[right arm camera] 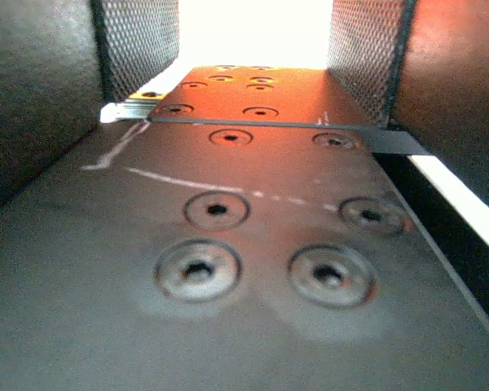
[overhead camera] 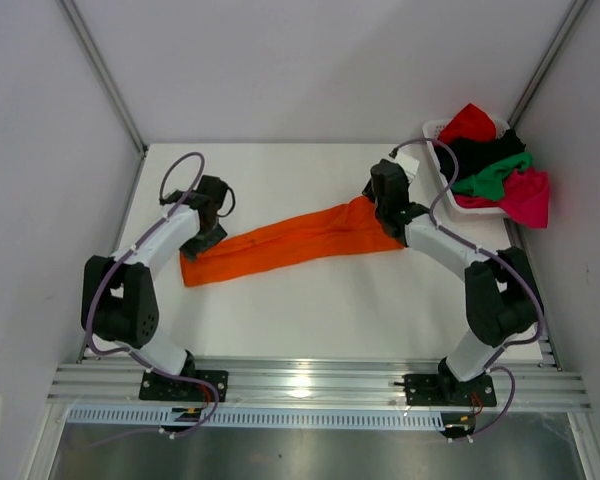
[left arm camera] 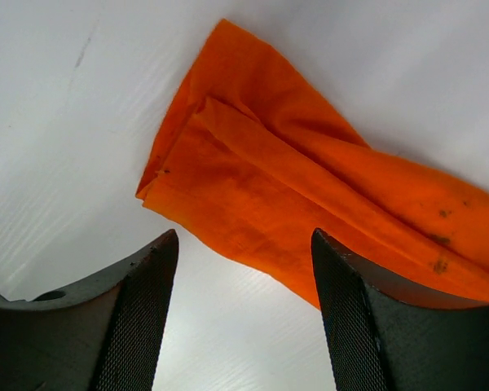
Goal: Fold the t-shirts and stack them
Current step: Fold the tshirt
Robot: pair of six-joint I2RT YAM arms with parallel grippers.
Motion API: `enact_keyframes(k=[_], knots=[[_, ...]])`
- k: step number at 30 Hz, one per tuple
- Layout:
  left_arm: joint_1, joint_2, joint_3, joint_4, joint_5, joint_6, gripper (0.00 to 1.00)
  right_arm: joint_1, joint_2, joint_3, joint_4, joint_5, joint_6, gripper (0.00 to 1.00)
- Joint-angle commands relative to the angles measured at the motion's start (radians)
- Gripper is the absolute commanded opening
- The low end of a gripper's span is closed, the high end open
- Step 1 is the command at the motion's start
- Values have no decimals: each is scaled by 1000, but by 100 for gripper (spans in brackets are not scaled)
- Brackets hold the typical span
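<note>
Orange t-shirt [overhead camera: 290,240] flat; left gripper [left arm camera: 243,244] tilted dwn over end, jaws apart.

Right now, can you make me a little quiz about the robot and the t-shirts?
1. True or false: the orange t-shirt is inside the white basket.
2. Which colour is the t-shirt at the far end of the basket? A red, B blue, C yellow.
3. Fill the gap: the left claw is ___ (open or shut).

Key
1. False: it lies stretched out on the table.
2. A: the red t-shirt.
3. Open, with nothing between its fingers.
</note>
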Motion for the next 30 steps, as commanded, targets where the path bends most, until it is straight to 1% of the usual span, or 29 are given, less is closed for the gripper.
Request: enact_keyframes(k=[1,5,9,13,18,22,30], knots=[[-40,18,16,13,4,19,69,31,-82,-5,-102,103,43,46],[-52,53,19,17,21,14,68,48,-113,-13,-227,57,157,46],[-63,67,19,26,31,14,68,46,-78,-51,-242,11,260,46],[-64,76,25,16,14,22,69,48,-2,-39,-255,-23,314,45],[-64,80,17,16,14,22,68,43,103,1,-245,-66,333,45],[-66,83,8,31,20,22,68,37,152,18,-223,-101,326,44],[-72,116,6,35,32,19,68,34,200,55,-228,-130,323,43]])
